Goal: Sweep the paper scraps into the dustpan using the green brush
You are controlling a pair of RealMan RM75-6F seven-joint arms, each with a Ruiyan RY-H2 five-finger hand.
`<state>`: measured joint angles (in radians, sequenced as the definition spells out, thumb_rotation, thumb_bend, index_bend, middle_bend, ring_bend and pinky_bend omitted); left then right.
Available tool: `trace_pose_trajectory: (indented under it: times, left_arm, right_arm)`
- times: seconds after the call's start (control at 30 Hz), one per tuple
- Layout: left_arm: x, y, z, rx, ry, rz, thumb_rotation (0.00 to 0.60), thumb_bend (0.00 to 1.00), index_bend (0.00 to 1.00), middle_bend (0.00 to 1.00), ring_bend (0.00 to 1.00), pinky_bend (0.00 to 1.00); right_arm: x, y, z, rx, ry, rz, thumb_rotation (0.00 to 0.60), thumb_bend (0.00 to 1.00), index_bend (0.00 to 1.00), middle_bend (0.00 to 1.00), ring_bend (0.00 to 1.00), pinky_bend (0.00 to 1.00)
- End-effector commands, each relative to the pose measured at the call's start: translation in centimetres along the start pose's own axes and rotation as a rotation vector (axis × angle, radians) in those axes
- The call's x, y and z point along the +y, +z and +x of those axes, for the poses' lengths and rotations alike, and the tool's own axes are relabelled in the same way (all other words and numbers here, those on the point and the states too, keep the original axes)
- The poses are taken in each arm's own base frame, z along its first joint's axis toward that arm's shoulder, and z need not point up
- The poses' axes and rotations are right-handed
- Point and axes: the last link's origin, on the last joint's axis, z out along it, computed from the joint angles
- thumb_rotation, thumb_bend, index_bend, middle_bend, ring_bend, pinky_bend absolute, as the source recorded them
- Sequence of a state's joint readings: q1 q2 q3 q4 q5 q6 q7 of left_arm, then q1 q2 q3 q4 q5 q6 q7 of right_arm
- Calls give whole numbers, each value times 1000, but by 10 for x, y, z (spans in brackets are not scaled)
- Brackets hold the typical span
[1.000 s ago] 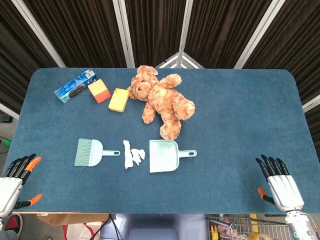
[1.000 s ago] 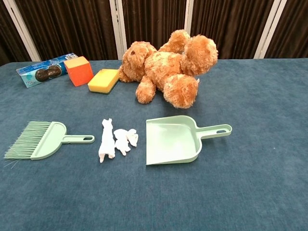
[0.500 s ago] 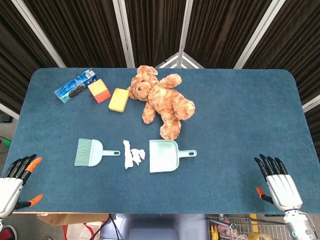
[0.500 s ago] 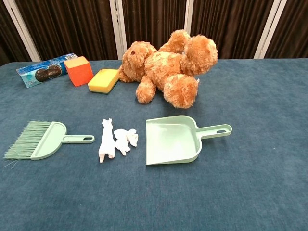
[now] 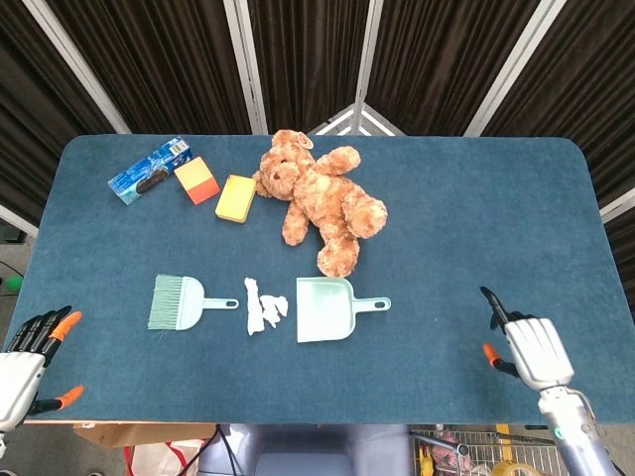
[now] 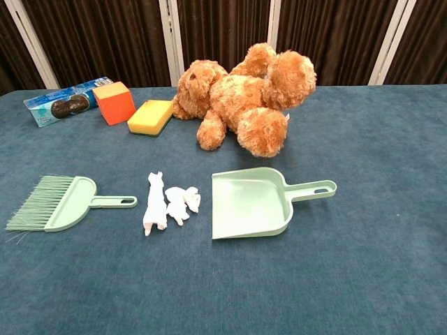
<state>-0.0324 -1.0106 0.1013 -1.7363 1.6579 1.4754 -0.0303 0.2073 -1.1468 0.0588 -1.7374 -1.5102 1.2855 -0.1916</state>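
Fingers [image 5: 42, 328] of left hand [image 5: 22, 369] spread, empty, at near bench [image 5: 466, 228] corner; right hand [image 5: 531, 349] empty too, fingers partly curled. Brush [image 5: 180, 302], scraps [image 5: 263, 306], dustpan [image 5: 327, 309] in a row, pan mouth facing scraps, ready for a sweep

setting: robot lab / teleop test bay, not a home
table: blue felt-covered table [image 5: 466, 218] with rounded corners, staged as a test surface
backdrop: dark curtain panels [image 6: 223, 35] in white frames [image 5: 238, 59] boxing in the far side
props: unrelated items laid out — teddy bear [image 6: 244, 105], yellow sponge [image 6: 151, 116], orange block [image 6: 114, 102], cookie pack [image 6: 63, 107]
floor clutter: cardboard and bags [image 5: 149, 446] under the near edge, tool clutter [image 5: 466, 461] at lower right
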Motion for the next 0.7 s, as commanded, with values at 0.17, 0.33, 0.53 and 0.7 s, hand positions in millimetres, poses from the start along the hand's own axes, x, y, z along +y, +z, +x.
trace_pose_trajectory:
  times: [0.17,0.33,0.53,0.7]
  left_arm:
    - [1,0,-1,8,5,-3,600,8,0,0,0,0]
    - [1,1,-1,4,2,3,600,7,0,0,0,0]
    - [2,2,-2,0,1,1,600,8,0,0,0,0]
    - [1,3,-2,-4,-6,2,600,8,0,0,0,0]
  right_arm:
    - [-32,56,-17,-32,-38,53,600,359,179,879,880,908]
    - [-60,84,-34,-57,-37,68,600,359,243,896,896,922]
    - [-92,101,-53,-80,-22,94,600,360,289,898,897,922]
    - [-117,109,-71,-99,-21,112,600,359,296,898,897,922]
